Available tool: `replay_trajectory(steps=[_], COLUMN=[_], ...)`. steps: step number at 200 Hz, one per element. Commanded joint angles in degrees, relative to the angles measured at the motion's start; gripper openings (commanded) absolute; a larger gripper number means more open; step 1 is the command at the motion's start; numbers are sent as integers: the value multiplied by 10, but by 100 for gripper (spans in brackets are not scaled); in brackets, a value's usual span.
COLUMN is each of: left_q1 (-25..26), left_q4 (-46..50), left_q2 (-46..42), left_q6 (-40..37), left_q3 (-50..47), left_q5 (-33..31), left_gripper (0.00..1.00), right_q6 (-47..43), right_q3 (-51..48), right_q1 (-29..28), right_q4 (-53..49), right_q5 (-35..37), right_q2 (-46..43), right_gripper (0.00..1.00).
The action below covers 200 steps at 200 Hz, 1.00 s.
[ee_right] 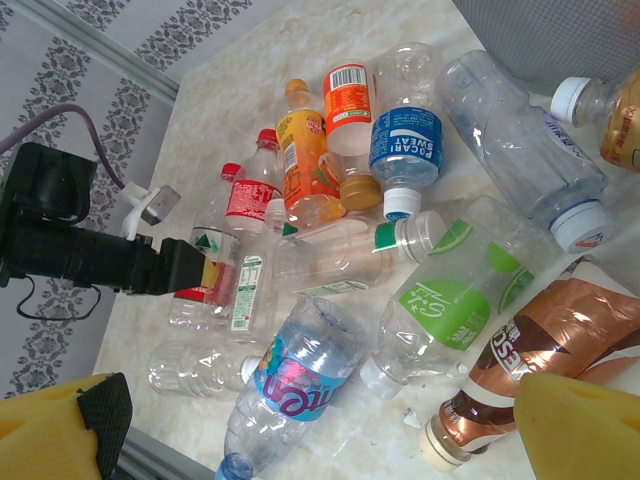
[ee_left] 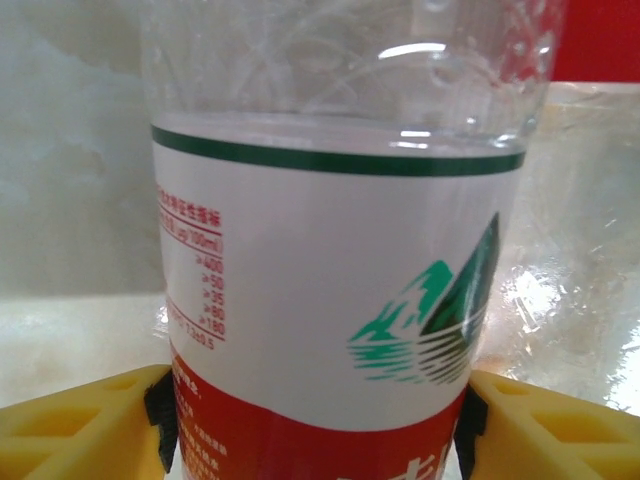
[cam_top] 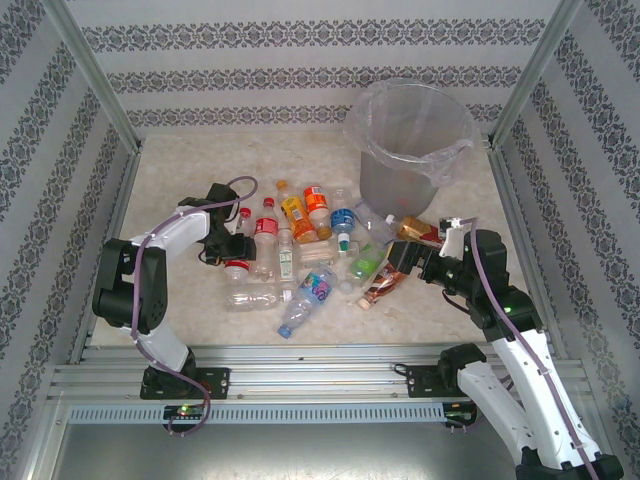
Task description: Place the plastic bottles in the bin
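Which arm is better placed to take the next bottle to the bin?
Left. The left hand grips the clear plastic bottle with a white, green-mountain label on both sides. The right hand hangs open over the pile of bottles, holding nothing, though nearer the tall grey bin.

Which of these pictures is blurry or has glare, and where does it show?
Left wrist view: the clear plastic bottle with a white, green and red label is sharp, with white glare streaks above the label and a blurred background. Right wrist view: bottles sharp, the near yellow fingers soft. Top external view: even light, faint shadows.
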<state>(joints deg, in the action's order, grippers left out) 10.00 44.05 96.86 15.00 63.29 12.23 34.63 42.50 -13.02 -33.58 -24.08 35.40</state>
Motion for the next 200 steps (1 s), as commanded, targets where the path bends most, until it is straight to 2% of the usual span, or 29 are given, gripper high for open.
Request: replay_trajectory(steps=[1, 24, 59, 94, 136, 176, 200], left_q1=[-7, -7, -7, -7, -7, -2, 27], left_q4=[-8, -10, -6, 18, 64, 69, 48], left_q2=[11, 14, 4, -31, -97, -163, -202], left_q6=[1, 3, 1, 0, -2, -18, -8], left_q3=[-6, -6, -2, 17, 71, 101, 103], left_q5=[1, 2, 2, -17, -29, 63, 108], left_gripper=[73, 72, 57, 57, 57, 57, 58], right_q6=[7, 4, 4, 10, 87, 118, 144], right_q3=[-4, -4, -8, -7, -5, 17, 28], right_q1=[-7, -7, -7, -7, -18, -68, -109], right_q4=[7, 6, 8, 20, 100, 142, 196], right_q5=[0, 1, -1, -17, -77, -69, -54], right_q2=[-2, -1, -4, -3, 19, 58, 84], right_gripper=[98, 98, 98, 98, 98, 98, 98])
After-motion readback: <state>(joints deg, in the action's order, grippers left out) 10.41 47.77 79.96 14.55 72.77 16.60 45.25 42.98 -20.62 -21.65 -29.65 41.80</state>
